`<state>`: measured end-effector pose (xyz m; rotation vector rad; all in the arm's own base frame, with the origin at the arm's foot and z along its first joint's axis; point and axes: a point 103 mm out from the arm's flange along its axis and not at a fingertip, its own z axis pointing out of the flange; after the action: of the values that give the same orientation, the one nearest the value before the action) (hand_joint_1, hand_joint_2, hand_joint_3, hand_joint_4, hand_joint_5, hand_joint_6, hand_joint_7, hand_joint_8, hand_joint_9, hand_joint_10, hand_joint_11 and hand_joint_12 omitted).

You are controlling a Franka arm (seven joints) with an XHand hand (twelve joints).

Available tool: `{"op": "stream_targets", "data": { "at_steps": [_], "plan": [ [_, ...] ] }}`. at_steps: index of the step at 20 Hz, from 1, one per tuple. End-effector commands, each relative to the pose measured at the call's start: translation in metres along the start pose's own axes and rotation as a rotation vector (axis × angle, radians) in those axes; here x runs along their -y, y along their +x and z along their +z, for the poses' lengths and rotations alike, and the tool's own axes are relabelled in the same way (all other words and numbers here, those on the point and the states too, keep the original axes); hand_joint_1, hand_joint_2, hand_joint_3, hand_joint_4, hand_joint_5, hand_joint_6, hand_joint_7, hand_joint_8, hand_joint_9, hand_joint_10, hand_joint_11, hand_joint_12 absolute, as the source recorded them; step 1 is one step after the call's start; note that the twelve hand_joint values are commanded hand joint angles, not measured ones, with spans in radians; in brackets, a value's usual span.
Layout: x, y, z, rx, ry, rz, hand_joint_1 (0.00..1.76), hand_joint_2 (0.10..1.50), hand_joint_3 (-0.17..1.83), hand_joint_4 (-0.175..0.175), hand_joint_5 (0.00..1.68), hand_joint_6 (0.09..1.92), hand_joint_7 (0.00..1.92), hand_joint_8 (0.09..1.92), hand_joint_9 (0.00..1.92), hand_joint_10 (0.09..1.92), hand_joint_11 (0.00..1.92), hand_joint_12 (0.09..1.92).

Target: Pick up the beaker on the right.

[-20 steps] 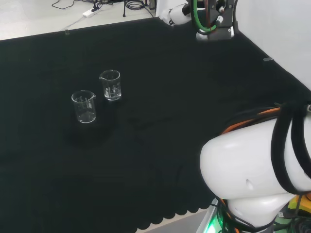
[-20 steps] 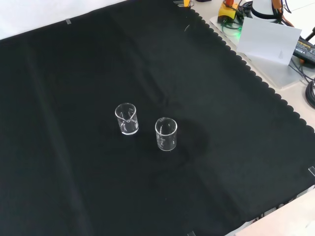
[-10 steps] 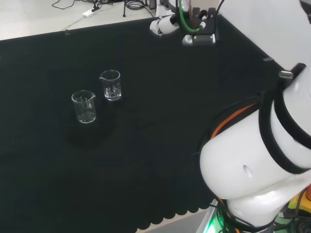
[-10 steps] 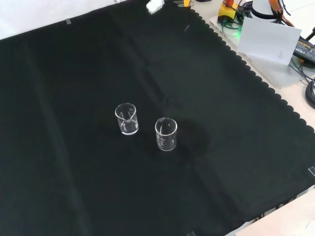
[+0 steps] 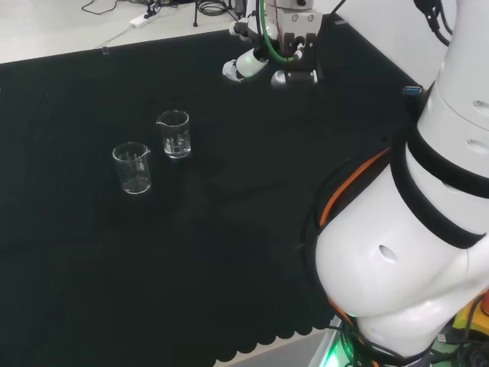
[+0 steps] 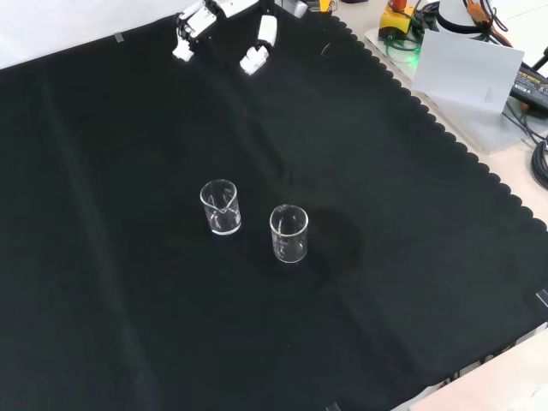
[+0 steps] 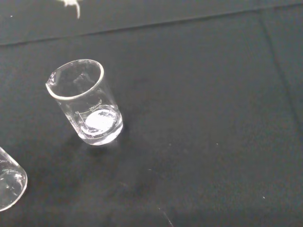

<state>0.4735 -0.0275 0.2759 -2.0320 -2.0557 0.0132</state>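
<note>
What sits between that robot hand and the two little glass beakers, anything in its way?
Nothing visible does. In the front view the hand hangs near the cloth's far edge, and only bare black cloth lies between it and the two beakers. The left beaker and the right beaker stand upright, side by side and apart.

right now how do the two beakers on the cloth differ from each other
In the head view the right beaker stands farther back, nearer the hand; the left beaker stands closer to the camera. In the front view the left beaker has its spout toward the camera, while no spout shows on the right beaker. Both are clear, upright, look empty, about the same size, and stand apart on the black cloth, untouched.
</note>
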Motion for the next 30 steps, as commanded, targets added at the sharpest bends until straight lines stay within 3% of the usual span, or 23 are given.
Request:
{"op": "stream_targets", "data": {
  "at_steps": [1,17,24,30],
  "plan": [
    [-0.064,0.016,0.048,-0.163,0.001,-0.123,0.74,0.70,0.60,-0.043,0.22,0.09,0.13,0.58,0.27,0.66,0.00,1.12],
    [-0.106,0.023,0.108,-0.259,0.080,-0.241,0.76,0.64,0.64,-0.037,0.21,0.09,0.09,0.57,0.24,0.65,0.00,1.12],
    [-0.116,0.026,0.130,-0.307,0.108,-0.309,0.76,0.62,0.64,-0.036,0.20,0.09,0.09,0.56,0.24,0.65,0.00,1.11],
    [-0.120,0.026,0.146,-0.331,0.134,-0.339,0.76,0.60,0.64,-0.036,0.20,0.09,0.10,0.57,0.25,0.65,0.00,1.11]
  ]
}}
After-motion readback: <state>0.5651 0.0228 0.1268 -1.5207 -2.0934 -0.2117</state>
